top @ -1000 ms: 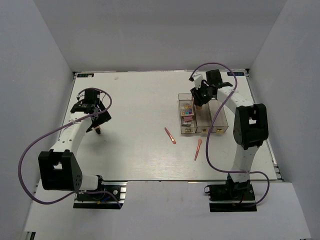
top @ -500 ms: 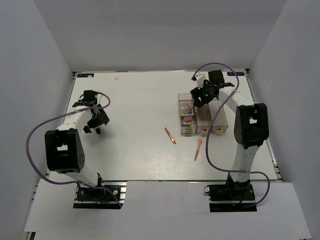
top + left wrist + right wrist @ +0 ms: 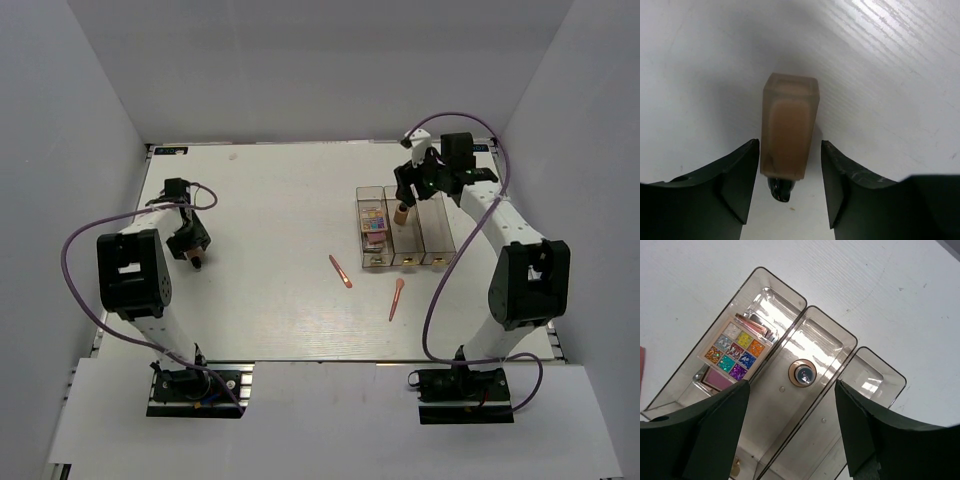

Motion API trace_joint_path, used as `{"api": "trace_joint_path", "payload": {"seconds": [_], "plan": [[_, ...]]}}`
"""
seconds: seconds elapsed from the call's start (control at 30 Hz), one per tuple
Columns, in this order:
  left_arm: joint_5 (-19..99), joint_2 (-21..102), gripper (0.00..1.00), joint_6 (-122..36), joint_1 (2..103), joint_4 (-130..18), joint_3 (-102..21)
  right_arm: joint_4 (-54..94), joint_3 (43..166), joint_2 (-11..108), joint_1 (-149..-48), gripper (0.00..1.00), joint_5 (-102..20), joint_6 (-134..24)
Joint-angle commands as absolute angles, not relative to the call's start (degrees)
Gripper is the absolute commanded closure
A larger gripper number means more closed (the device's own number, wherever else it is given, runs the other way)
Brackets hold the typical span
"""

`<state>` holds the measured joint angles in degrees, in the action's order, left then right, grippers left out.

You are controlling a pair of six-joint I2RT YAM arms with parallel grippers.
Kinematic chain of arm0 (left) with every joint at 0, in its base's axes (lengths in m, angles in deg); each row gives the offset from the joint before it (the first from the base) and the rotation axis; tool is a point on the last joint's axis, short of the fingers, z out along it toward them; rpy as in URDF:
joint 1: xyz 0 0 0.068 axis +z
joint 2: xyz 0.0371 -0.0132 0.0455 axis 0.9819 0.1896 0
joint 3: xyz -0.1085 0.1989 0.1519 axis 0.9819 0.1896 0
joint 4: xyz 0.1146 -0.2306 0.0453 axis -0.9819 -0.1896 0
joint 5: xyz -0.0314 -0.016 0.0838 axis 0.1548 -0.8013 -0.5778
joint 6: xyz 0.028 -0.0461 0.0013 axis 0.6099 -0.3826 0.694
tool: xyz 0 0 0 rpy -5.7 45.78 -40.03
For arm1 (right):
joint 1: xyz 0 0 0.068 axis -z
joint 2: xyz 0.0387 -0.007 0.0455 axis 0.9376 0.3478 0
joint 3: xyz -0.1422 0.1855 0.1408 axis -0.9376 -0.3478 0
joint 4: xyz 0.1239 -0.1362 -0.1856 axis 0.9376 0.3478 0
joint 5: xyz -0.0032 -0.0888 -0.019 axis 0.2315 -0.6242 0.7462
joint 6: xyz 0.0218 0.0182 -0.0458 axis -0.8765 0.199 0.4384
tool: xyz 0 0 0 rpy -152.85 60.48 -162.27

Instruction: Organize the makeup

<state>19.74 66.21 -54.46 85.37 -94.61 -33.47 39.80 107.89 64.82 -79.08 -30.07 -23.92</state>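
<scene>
A tan bottle with a dark cap (image 3: 789, 125) lies on the table at the left (image 3: 196, 262). My left gripper (image 3: 790, 150) is open, with a finger on each side of the bottle and small gaps between; in the top view it (image 3: 192, 250) hangs just over it. A second tan bottle (image 3: 802, 373) stands in the middle compartment of the clear box (image 3: 880, 371), also in the top view (image 3: 400, 213). The multicolour palette (image 3: 735, 350) and a pink one (image 3: 715, 380) lie in the left compartment. My right gripper (image 3: 791, 382) is open and empty above the box (image 3: 440, 262). Two coral-pink sticks (image 3: 340, 271) (image 3: 397, 298) lie on the table.
The box's right compartment (image 3: 867, 385) holds nothing that I can see. Grey walls close in the table on the left, back and right. The purple cables of both arms loop over the table's sides.
My right gripper has let go of the tan bottle in the middle compartment and pulled up and back. My left gripper has come down around the bottle at the left.
</scene>
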Motion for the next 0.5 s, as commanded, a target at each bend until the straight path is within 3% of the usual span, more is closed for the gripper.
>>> {"api": "trace_joint_path", "payload": {"seconds": [0.0,0.27,0.37,0.47], "plan": [[21.56,66.73,0.38,-53.43,86.36,-92.49,-35.96,37.94,106.52,61.22,-78.44,0.25,-26.93,-26.03],[25.33,66.04,0.63,-53.26,86.36,-91.25,-35.26,36.53,104.24,58.31,-77.82,0.25,-25.61,-27.54],[31.56,63.75,0.69,-51.24,84.96,-89.68,-35.70,36.01,104.15,57.26,-77.38,0.25,-24.56,-28.41],[44.91,59.45,0.73,-50.88,83.64,-84.07,-34.91,32.33,102.48,54.98,-76.60,0.26,-24.21,-31.05]]}}
